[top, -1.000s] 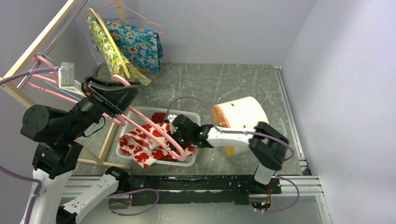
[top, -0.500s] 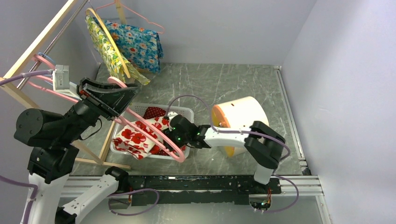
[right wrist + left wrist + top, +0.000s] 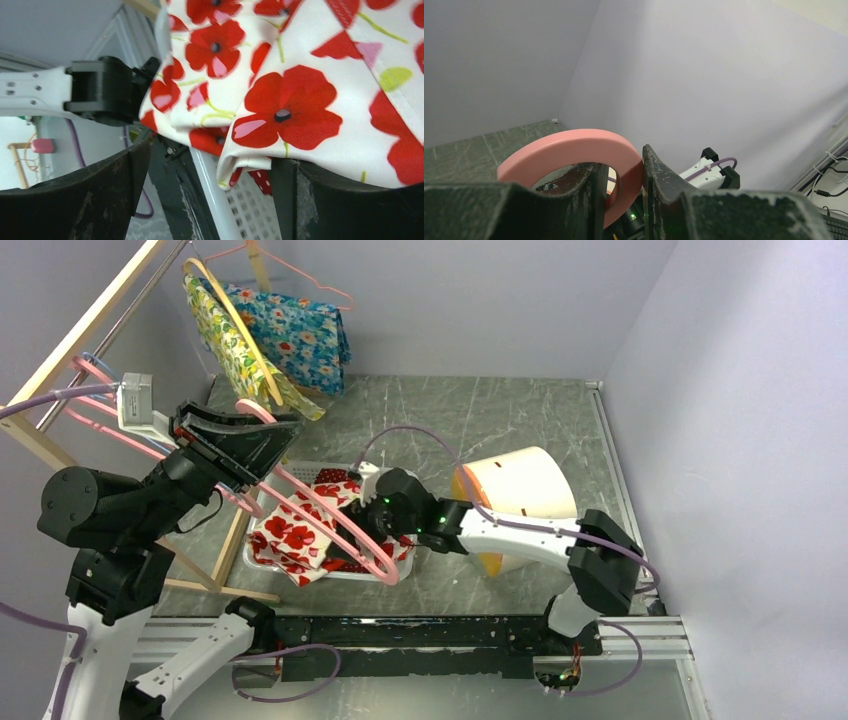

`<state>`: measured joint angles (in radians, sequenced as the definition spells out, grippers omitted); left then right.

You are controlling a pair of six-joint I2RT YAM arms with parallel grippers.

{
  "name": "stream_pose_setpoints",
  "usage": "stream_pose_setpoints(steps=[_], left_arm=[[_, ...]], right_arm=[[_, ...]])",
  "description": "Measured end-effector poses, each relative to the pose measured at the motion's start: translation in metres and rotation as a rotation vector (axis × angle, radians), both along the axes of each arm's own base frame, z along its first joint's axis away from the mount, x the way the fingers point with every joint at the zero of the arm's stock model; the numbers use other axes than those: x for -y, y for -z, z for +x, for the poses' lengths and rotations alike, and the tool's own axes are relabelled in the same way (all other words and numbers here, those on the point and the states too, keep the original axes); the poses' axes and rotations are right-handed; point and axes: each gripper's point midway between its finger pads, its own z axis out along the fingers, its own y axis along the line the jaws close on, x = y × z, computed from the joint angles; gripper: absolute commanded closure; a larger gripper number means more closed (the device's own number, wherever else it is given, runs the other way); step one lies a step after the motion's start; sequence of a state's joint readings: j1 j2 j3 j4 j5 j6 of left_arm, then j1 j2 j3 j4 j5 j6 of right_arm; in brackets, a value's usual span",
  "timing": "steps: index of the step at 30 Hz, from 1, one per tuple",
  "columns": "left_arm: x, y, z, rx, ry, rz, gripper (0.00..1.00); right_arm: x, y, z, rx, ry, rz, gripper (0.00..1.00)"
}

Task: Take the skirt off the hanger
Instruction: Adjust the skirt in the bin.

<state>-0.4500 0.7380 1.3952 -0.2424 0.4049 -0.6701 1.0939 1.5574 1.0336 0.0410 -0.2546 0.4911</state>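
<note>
- The left gripper (image 3: 235,445) is clamped on the hanger (image 3: 340,530). In the left wrist view its two scuffed black fingers (image 3: 659,175) pinch the thick rim, with the jaws drawn narrow around it.
- The hanger is smooth, matte pink plastic (image 3: 569,145). It is rounded like a tube and curves in a broad loop. It slopes down from the left gripper, and its long bars cross over the basket (image 3: 310,469).
- The skirt (image 3: 295,535) lies bunched in the basket, under the hanger's bars. From above I cannot tell whether any cloth is looped on a bar.
- The skirt is a thin white woven cloth printed with big red poppies and yellow-green stems. In the right wrist view it is folded into soft layers with a stitched hem (image 3: 300,100).
- The right gripper (image 3: 365,508) is at the basket with its jaws spread wide. A fold of the skirt hangs between its dark fingers (image 3: 100,195), and nothing is pinched.
- The basket is white plastic with a fine mesh wall (image 3: 250,215).
- Just beside the basket, a cream tub (image 3: 520,490) with an orange rim lies on its side on the grey, marble-veined tabletop (image 3: 480,420).
- A pale wooden rack (image 3: 90,330) holds a yellow floral garment (image 3: 225,335) and a blue one (image 3: 300,335).
</note>
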Motion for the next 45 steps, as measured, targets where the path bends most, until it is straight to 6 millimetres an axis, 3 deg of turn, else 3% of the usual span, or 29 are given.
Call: stream_pose_setpoints(steps=[5, 8, 10, 12, 15, 17, 20, 25, 31, 38, 41, 45], left_arm=[[0.000, 0.003, -0.001, -0.007, 0.004, -0.006, 0.93], [0.000, 0.002, -0.001, -0.007, 0.005, -0.008, 0.93], [0.000, 0.002, -0.001, -0.010, 0.006, -0.010, 0.93], [0.000, 0.002, -0.001, -0.010, 0.006, -0.010, 0.93], [0.000, 0.002, -0.001, -0.012, 0.008, -0.013, 0.93], [0.000, 0.002, -0.002, -0.014, 0.009, -0.015, 0.93], [0.000, 0.003, -0.002, -0.016, 0.007, -0.012, 0.93], [-0.001, 0.011, -0.001, -0.030, -0.004, -0.005, 0.93], [-0.003, 0.016, 0.002, -0.039, -0.019, 0.010, 0.93], [-0.002, 0.019, 0.003, -0.041, -0.019, 0.010, 0.93], [0.001, 0.027, 0.009, -0.061, -0.018, 0.017, 0.93], [0.003, 0.040, 0.014, -0.081, -0.016, 0.019, 0.93]], right_arm=[[-0.040, -0.014, 0.004, -0.014, -0.058, 0.079, 0.29], [-0.062, -0.012, 0.008, -0.016, -0.083, 0.116, 0.35], [-0.075, 0.003, 0.012, -0.023, -0.086, 0.113, 0.36], [-0.083, 0.035, 0.017, -0.039, -0.069, 0.069, 0.36], [-0.080, 0.093, 0.017, -0.089, -0.046, -0.017, 0.37], [-0.080, 0.110, 0.014, -0.107, -0.042, -0.018, 0.35], [-0.080, 0.107, 0.016, -0.085, -0.009, -0.017, 0.31], [-0.073, 0.098, 0.016, -0.074, 0.023, -0.042, 0.14], [-0.040, 0.067, 0.005, -0.109, 0.021, -0.069, 0.01], [-0.028, 0.018, -0.001, -0.114, 0.020, -0.009, 0.00], [-0.021, 0.016, -0.005, -0.124, 0.023, -0.024, 0.00], [0.001, 0.030, -0.011, -0.140, 0.047, -0.094, 0.00]])
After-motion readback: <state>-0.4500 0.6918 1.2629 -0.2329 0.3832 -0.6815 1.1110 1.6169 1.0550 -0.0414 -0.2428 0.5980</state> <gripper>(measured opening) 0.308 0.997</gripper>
